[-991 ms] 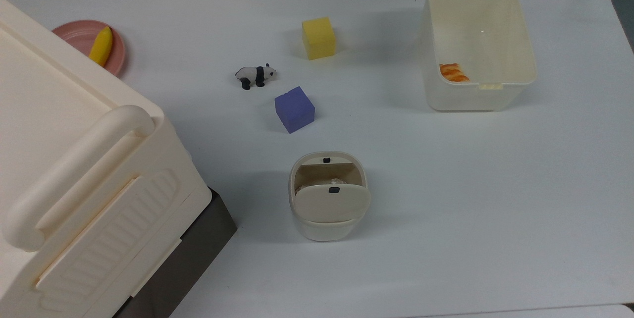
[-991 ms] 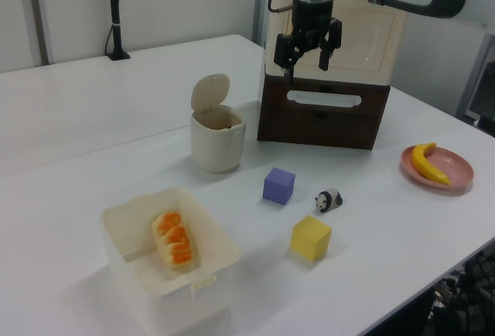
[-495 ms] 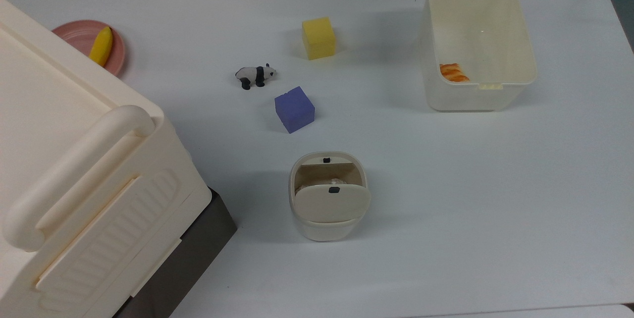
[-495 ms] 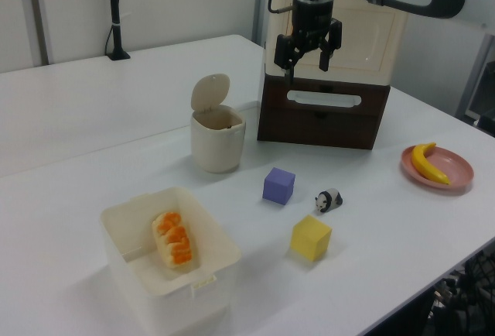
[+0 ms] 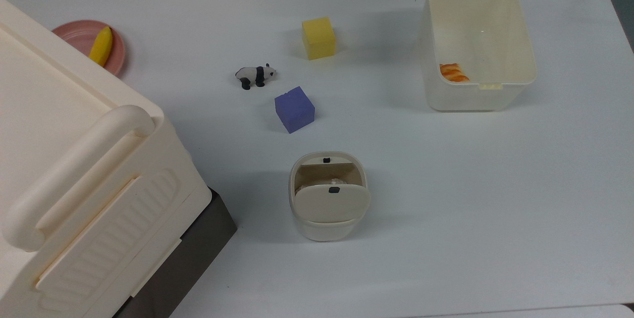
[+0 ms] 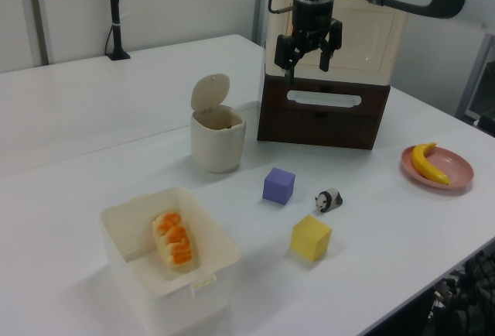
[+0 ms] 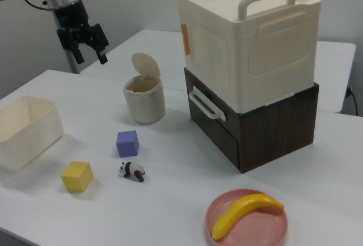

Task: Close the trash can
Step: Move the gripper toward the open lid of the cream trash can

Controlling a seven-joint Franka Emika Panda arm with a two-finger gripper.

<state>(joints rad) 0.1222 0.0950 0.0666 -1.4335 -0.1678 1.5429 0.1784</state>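
Trash can [image 6: 217,142] standing on white desk [image 5: 446,184] with lid [image 6: 209,92] tipped upright, opening exposed, purple cube [image 6: 278,186] near it, toy panda [image 6: 329,200] and yellow cube [image 6: 311,238] farther on, pincer [image 6: 307,53] raised well above, fingers spread, gripping nothing.
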